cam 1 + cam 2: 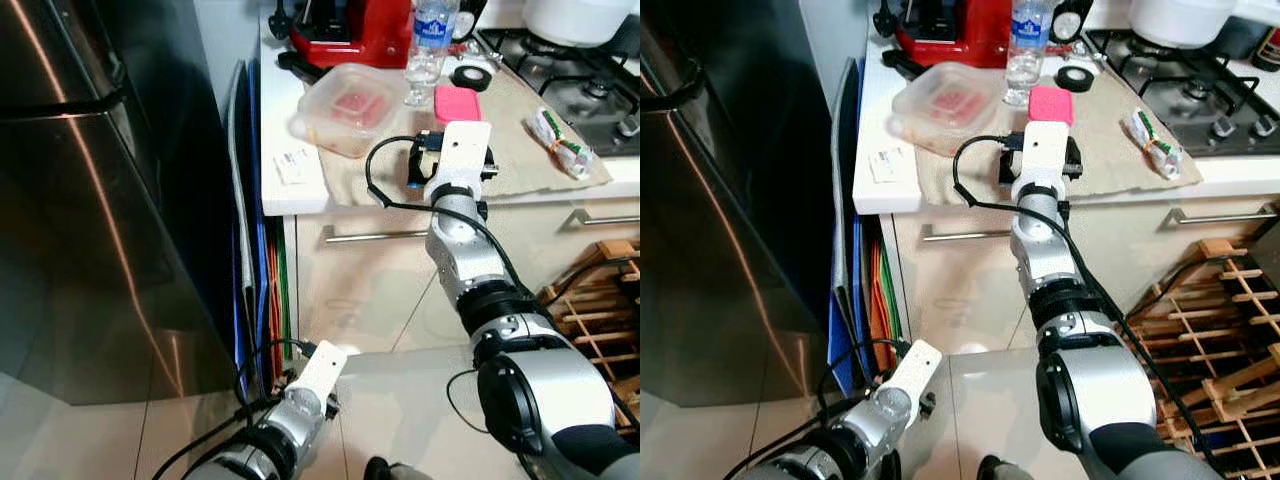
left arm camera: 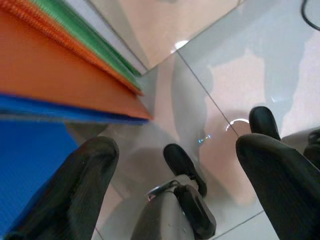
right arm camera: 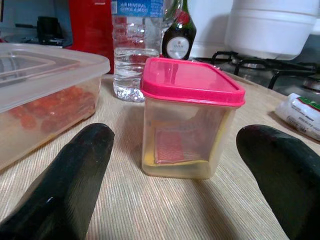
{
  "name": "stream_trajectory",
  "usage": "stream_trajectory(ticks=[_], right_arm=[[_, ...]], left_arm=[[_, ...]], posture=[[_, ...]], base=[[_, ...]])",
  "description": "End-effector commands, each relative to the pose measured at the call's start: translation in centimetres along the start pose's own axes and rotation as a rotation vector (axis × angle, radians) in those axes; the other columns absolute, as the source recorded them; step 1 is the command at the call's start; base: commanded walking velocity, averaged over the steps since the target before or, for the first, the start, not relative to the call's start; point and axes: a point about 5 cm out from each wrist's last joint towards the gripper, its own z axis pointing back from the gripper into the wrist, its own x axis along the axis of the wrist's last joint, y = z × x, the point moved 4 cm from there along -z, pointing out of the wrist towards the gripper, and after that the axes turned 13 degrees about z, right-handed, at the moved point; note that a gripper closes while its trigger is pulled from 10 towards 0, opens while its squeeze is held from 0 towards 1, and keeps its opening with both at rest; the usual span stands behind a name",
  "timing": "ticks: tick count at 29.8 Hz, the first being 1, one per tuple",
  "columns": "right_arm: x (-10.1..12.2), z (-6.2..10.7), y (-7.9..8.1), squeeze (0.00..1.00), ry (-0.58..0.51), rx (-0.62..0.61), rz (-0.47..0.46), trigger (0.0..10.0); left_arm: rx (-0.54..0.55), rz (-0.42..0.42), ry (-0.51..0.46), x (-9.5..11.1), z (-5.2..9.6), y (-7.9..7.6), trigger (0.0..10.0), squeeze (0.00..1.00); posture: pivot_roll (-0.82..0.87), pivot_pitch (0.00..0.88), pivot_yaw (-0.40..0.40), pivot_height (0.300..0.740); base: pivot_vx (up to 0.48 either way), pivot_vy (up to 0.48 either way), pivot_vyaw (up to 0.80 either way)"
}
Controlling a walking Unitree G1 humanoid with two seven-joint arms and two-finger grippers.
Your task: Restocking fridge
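Right gripper [image 3: 172,175] spread wide, fingers either side of pink-lidded tub [image 3: 187,120] without touching, lined up for a grasp. Tub upright on counter mat [image 1: 1120,160], between flat container [image 1: 945,105] and wrapped packet [image 1: 1152,140], water bottle [image 3: 135,47] just behind. Fridge [image 1: 90,200] shut at far left, so door likely needs opening first. Left gripper [image 2: 175,185] spread too, hanging idle low over floor beside stacked coloured boards [image 1: 262,300].

White counter [image 1: 300,195] carries a beige mat [image 1: 520,130]. On mat: pink-lidded tub [image 1: 457,103], clear lidded container [image 1: 345,108] at mat's left edge, water bottle [image 1: 430,45], tape roll [image 1: 470,77], wrapped packet [image 1: 560,143] near right edge. Small paper packet [image 1: 292,166] on bare counter, front-left corner
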Motion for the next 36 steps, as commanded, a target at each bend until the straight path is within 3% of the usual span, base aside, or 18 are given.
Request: stream_trajectory(ticks=[1,2,4,8,11,16,19,21,36], right_arm=[[0.5,0.2,-0.7,0.00,-0.040,-0.040,0.001,10.0],[0.6,0.4,-0.9,0.00,-0.053,-0.051,0.004,10.0],[0.6,0.4,-0.9,0.00,-0.053,-0.051,0.004,10.0],[-0.1,1.4,-1.5,0.00,-0.061,-0.069,0.015,10.0],[-1.9,2.6,-1.8,0.00,-0.024,-0.062,0.032,10.0],[-3.2,3.9,-2.2,0.00,0.001,-0.059,0.047,10.0],[-3.3,3.9,-2.2,0.00,0.006,-0.057,0.050,10.0],[-4.5,5.3,-2.6,0.00,0.031,-0.050,0.068,10.0],[-4.5,5.3,-2.6,0.00,0.031,-0.050,0.068,10.0]], left_arm=[[-0.283,-0.061,-0.394,15.2,7.3,-14.1,10.0,0.00],[-0.283,-0.040,-0.430,16.1,7.7,-14.3,10.0,0.00],[-0.283,-0.040,-0.430,16.1,7.7,-14.3,10.0,0.00],[-0.322,-0.063,-0.488,17.8,9.4,-15.9,10.0,0.00],[-0.379,-0.059,-0.499,18.4,10.5,-17.3,10.0,0.00],[-0.409,-0.045,-0.521,19.3,11.5,-18.0,10.0,0.00],[-0.410,-0.041,-0.523,19.4,11.5,-18.0,10.0,0.00],[-0.426,-0.024,-0.529,19.5,11.2,-17.6,10.0,0.00],[-0.426,-0.024,-0.529,19.5,11.2,-17.6,10.0,0.00]], posture=[[0.24,0.099,-0.008,0.740],[0.24,0.095,-0.013,0.740],[0.24,0.095,-0.013,0.740],[0.23,0.082,-0.019,0.740],[0.21,0.058,-0.025,0.740],[0.20,0.049,-0.029,0.740],[0.19,0.041,-0.032,0.740],[0.16,0.030,-0.041,0.740],[0.16,0.030,-0.041,0.740]], base=[[0.000,0.000,0.00],[0.000,0.000,0.00],[0.000,0.000,0.00],[0.000,0.000,0.00],[0.000,0.000,0.00],[0.000,0.000,0.00],[0.000,0.000,0.00],[0.000,0.000,0.00],[0.000,0.000,0.00]])
